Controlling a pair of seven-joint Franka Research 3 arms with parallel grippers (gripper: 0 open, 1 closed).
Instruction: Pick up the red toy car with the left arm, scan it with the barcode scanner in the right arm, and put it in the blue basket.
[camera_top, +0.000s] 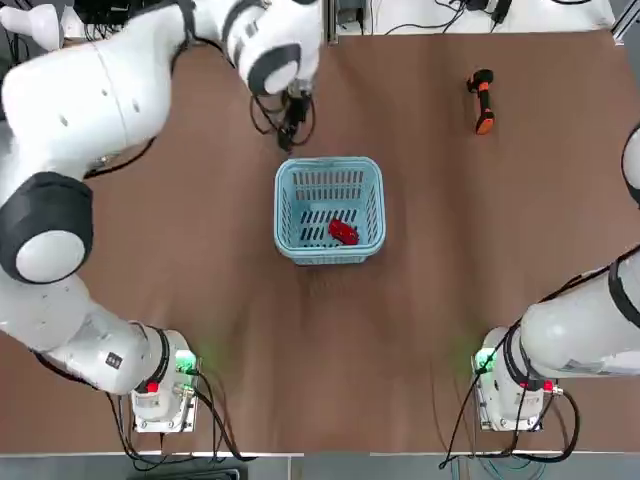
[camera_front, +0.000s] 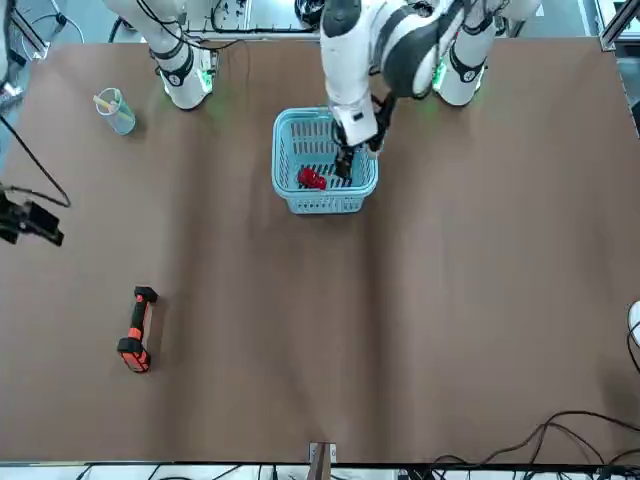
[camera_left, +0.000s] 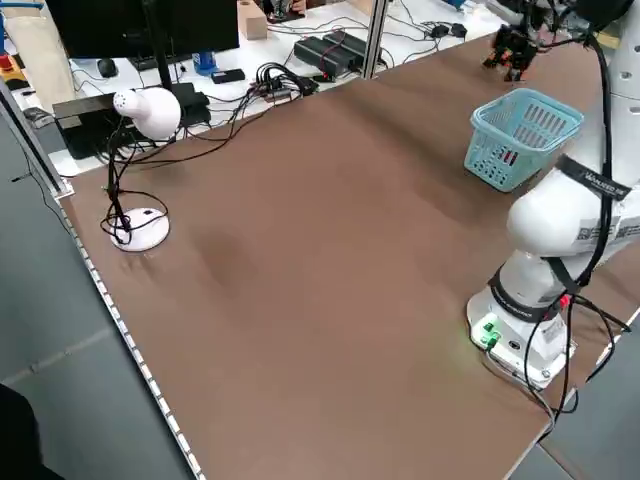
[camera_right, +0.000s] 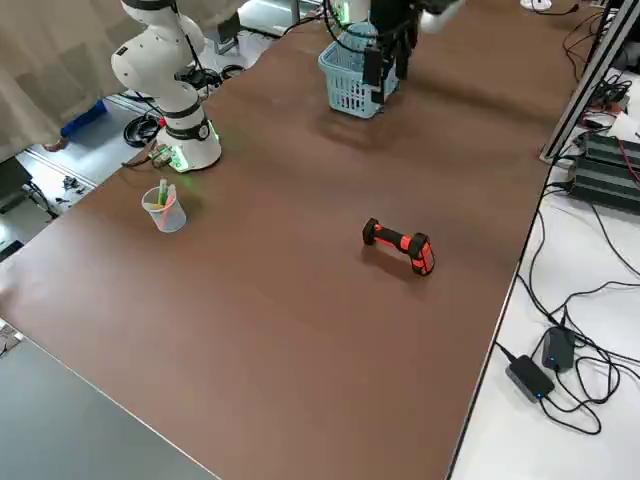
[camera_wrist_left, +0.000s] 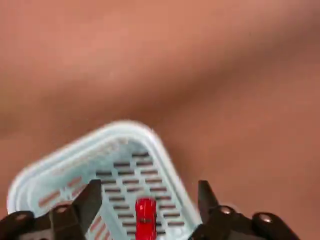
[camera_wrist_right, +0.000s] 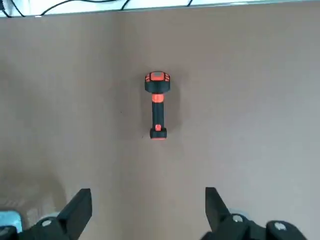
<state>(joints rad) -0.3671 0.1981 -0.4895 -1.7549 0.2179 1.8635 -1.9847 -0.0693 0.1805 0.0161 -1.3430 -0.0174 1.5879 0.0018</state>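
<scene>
Left hand (camera_wrist_left: 150, 212) spread wide, nothing between its fingers, above the blue basket (camera_top: 330, 258). Red toy car (camera_top: 343, 232) lies inside, on the slotted base. Right hand (camera_wrist_right: 150, 215) also open and empty, off to the robot's right; barcode scanner (camera_top: 484, 100) on the desk (camera_top: 420, 330), well apart from the basket.

Step in hand, as judged: release of the car into the basket, placing essentially complete. Whether a scan was made cannot be told from this. Next move probably calls for moving the left hand, already clear of the rim, away to the robot's left, without nudging basket or car.
</scene>
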